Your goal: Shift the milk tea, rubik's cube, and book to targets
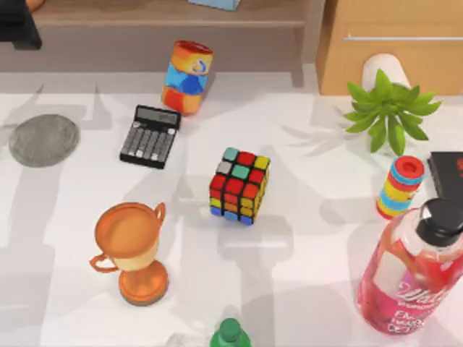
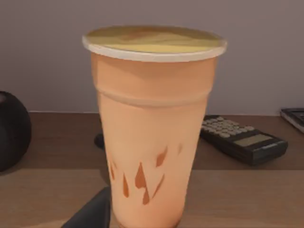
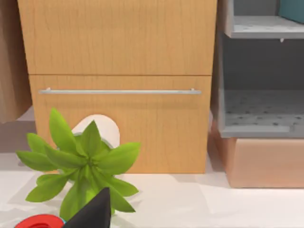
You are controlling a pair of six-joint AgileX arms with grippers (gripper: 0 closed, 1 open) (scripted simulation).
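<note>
White tabletop (image 1: 304,238) carries, at centre, the black-framed rubik's cube (image 1: 239,185) with red, green, yellow and orange stickers, right of black keyed calculator (image 1: 150,135) and copper trophy (image 1: 134,249); gripper states cannot be told.

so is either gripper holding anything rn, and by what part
Cannot be told: the milk tea stands close before the left gripper, but no contact shows. Nothing sits at the right gripper's finger.

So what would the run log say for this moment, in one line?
milk tea: upright on wooden shelf, before left tool | cube: mid-table, off targets | grey disc: bare | right tool: near plant
</note>
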